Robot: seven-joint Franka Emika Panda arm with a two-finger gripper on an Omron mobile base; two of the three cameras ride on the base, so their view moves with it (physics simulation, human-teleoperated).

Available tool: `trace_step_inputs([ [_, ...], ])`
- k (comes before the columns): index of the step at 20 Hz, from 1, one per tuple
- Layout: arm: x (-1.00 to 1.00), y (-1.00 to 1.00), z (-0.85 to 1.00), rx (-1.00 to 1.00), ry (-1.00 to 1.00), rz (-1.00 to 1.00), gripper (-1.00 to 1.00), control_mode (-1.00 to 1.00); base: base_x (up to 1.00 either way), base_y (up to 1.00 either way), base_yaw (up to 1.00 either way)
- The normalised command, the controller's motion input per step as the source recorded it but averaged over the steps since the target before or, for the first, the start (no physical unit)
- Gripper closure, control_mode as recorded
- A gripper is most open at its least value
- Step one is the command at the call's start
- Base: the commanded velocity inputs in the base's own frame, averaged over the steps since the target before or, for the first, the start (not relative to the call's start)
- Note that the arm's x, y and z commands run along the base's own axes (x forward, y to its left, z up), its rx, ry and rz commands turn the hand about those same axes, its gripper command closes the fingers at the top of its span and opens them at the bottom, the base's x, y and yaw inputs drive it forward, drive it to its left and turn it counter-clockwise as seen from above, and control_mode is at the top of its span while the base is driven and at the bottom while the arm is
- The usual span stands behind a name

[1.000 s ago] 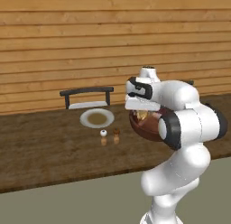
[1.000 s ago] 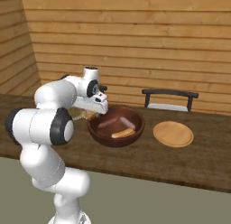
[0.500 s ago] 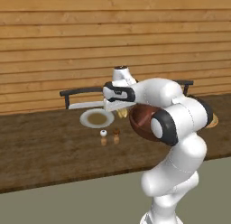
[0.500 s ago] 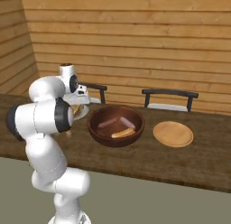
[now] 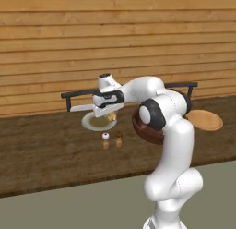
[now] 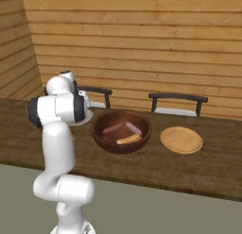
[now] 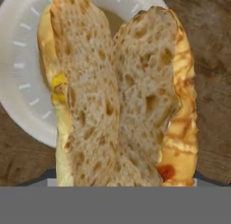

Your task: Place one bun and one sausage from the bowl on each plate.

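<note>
- The claw (image 5: 109, 115) grips a bun (image 7: 117, 96), held over the pale plate (image 7: 20, 83) at the table's (image 5: 55, 159) left.
- Step in hand: delivering this bun; next, I judge, lower and release it centred.
- Farther right, the bowl (image 6: 101, 138) holds sausages (image 6: 112, 129) and another bun, beside a brown plate (image 6: 181, 139).

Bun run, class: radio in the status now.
Gripper shut on bun, above pale plate. Bowl holds two sausages, one bun. Shakers sit near the plate, not in the way.
</note>
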Motion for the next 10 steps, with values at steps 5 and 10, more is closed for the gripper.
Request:
trace_step_inputs([
  [5,0.45,0.02,-0.23,-0.07,0.15,0.01,1.0,-1.0,0.0,0.0,0.0],
  [10,0.0,0.0,-0.69,0.01,0.06,0.0,1.0,-1.0,0.0,0.0,0.0],
])
